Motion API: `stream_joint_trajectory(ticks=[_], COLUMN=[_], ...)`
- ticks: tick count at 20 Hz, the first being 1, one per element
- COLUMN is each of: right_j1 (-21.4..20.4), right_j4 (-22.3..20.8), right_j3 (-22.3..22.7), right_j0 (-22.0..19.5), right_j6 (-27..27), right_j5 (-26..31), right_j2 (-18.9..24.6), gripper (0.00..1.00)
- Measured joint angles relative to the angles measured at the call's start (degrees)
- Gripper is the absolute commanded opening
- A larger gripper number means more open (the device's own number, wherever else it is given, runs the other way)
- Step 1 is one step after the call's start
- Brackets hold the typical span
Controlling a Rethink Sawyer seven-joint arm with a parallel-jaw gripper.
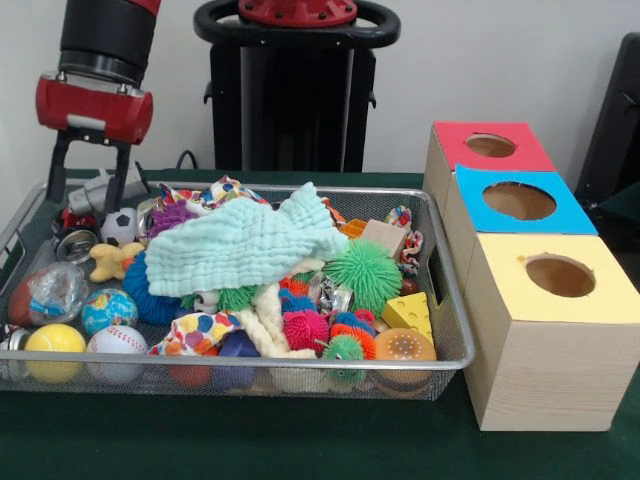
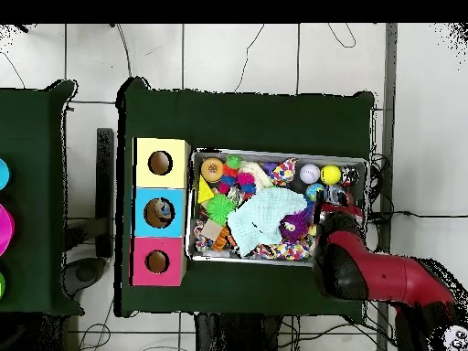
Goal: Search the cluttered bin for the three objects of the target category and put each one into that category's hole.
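Note:
A wire bin holds a heap of toys with a mint cloth draped over its middle. A yellow tennis ball, a baseball, a globe ball and a small soccer ball lie at its left end. A green spiky ball, a pink spiky ball and a cheese wedge lie further right. My gripper hangs open above the bin's far left corner, holding nothing.
Right of the bin stand three wooden boxes with round holes in their tops: red, blue and yellow. A metal can and a grey object lie under the gripper.

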Motion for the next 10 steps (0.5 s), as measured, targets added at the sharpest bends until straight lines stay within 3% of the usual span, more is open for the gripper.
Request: stream_joint_trajectory(ticks=[10], right_j1=[6.4], right_j4=[-1.6], right_j3=[-5.0], right_j0=[0.8], right_j6=[0.0], right_j5=[-5.7], right_j2=[-2.2], gripper=[1.00])
